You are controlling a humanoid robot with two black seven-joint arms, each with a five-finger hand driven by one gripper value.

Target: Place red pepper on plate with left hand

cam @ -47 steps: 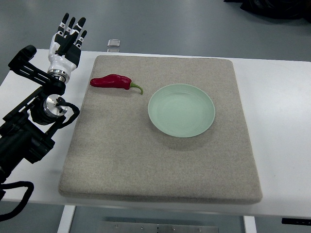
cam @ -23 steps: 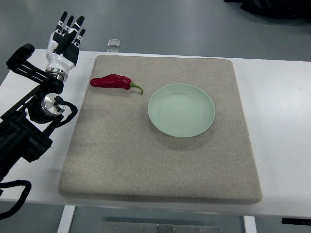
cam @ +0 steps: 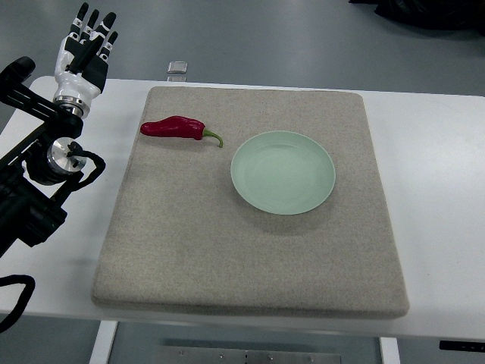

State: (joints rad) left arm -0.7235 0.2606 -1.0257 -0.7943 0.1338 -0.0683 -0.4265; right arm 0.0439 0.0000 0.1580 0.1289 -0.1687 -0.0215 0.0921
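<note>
At 10 o'clock in the top view, the left hand [cam: 85,47] hangs over the far-left table [cam: 439,189] corner, fingers straight and slightly spread, gripping nothing. On the grey mat [cam: 250,250], the red pepper [cam: 175,127] lies at about 11 o'clock, green stem toward the pale green plate [cam: 283,172], just beside its rim without touching. A small silvery object [cam: 177,68] sits beyond the mat's far edge.

A white table [cam: 436,197] carries a large grey-beige mat [cam: 250,243] that covers most of its top. Beyond the table's far edge, a small silvery square object [cam: 177,68] rests on the grey floor [cam: 265,38]. Something dark shows at the top right corner [cam: 424,11].
</note>
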